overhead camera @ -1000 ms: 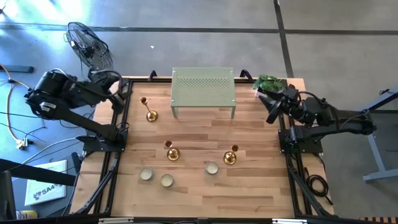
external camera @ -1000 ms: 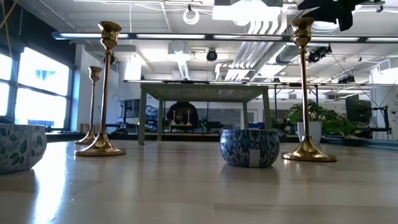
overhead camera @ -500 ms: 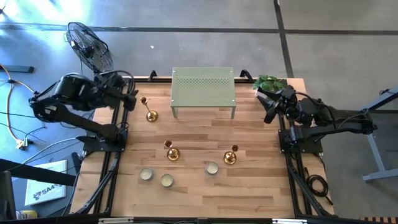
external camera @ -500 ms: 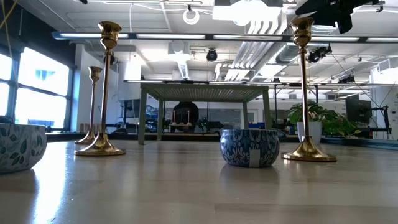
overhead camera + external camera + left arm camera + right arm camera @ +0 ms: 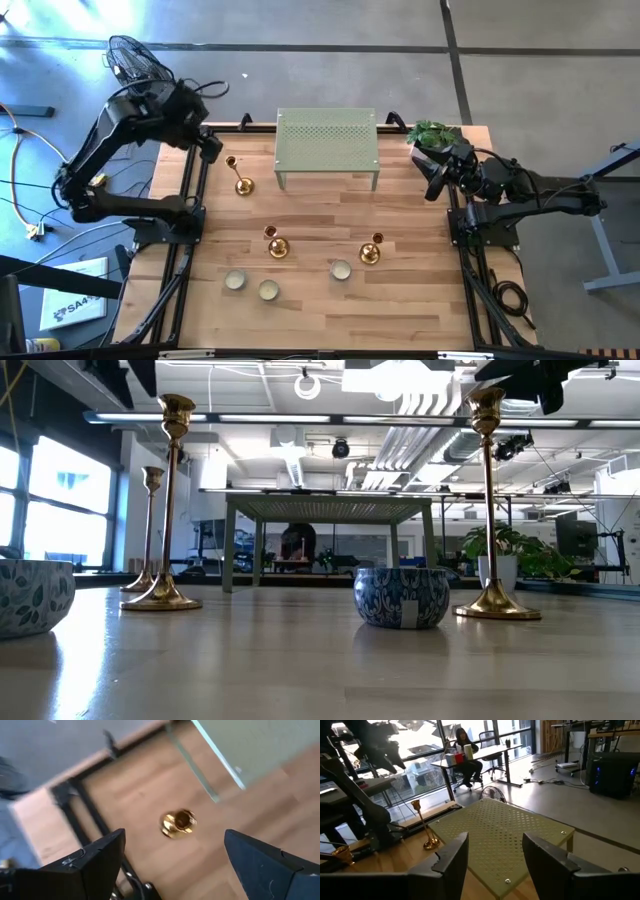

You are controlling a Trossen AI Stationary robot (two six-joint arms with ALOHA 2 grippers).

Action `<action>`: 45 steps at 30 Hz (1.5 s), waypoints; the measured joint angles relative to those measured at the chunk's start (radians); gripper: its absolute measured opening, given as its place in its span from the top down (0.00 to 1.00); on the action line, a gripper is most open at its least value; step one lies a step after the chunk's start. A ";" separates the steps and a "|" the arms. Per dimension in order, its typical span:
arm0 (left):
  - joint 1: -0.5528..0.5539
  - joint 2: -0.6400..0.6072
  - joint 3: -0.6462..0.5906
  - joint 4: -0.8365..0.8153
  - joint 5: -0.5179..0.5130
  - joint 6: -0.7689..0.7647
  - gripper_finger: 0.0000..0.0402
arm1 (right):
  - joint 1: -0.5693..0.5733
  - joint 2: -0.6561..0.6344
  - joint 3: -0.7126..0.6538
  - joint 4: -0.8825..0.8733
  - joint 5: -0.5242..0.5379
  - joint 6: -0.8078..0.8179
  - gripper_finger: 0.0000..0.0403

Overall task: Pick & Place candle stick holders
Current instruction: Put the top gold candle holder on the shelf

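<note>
I am hovering my left gripper (image 5: 170, 857), jaws wide, above the far-left candle stick holder (image 5: 241, 181) beside the green rack (image 5: 327, 146), lining up a grasp; two more holders (image 5: 276, 242) are standing mid-desk (image 5: 400, 310) among three bowls (image 5: 340, 269), contents hidden. My right gripper (image 5: 492, 852) is waiting far right, jaws apart

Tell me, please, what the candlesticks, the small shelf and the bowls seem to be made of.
The candlesticks look like polished brass-coloured metal: gold and mirror-bright, though plating cannot be ruled out. The shelf looks like pale green painted sheet metal, with rows of punched holes and thin legs. The bowls look like glazed ceramic or printed tin, glossy with a blue-and-white pattern; which one, I cannot tell.
</note>
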 joint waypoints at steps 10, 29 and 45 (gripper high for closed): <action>0.086 0.179 0.000 0.001 0.106 0.083 0.17 | 0.000 0.002 0.000 -0.008 -0.038 0.016 0.55; 0.059 0.180 -0.176 0.000 0.156 -0.021 0.17 | 0.000 0.008 0.000 -0.024 -0.054 0.016 0.55; 0.060 0.181 -0.263 0.121 0.114 0.023 0.17 | 0.000 0.008 0.000 -0.023 -0.034 -0.057 0.55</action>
